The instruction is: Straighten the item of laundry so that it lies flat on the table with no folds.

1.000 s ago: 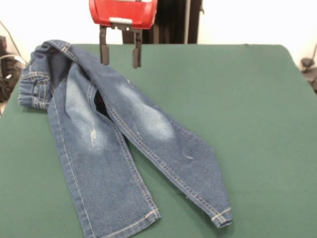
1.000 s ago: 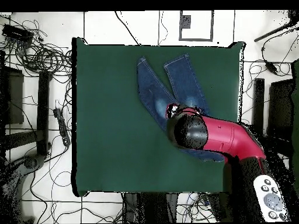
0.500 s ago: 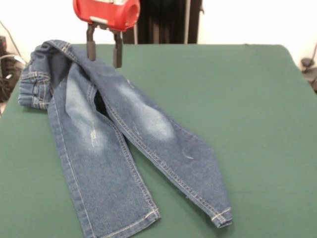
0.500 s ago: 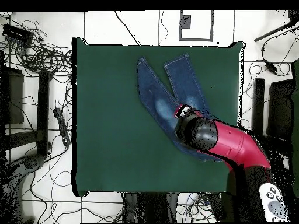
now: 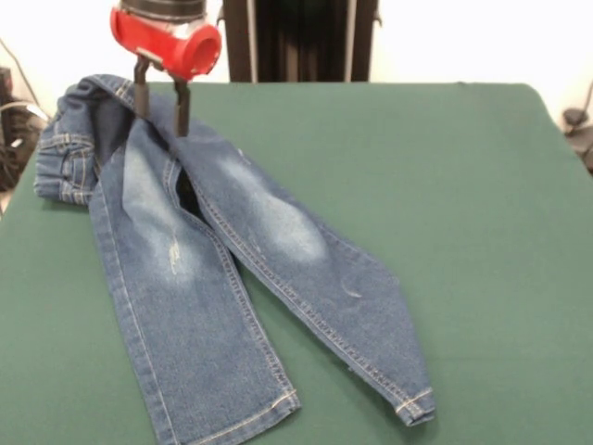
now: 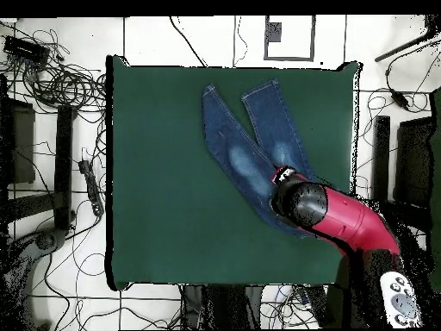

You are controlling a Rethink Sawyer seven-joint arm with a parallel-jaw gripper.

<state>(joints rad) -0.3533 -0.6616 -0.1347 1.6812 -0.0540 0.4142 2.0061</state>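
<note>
Over the jeans' [image 5: 213,278] upper part, fingers [image 5: 160,100] spread apart, legs splayed on green table [image 5: 463,232].

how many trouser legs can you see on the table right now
2, both on the jeans. One leg runs toward the front view's bottom edge. The other angles away to its right, ending near the table's near edge. Neither looks hidden.

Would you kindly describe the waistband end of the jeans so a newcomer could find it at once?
Start at the large dark green felt table and find the small blue denim jeans on it. Follow the legs toward the robot's side: the waistband end is bunched at the table's edge beside the red-and-black end effector, the only crumpled part.
</note>
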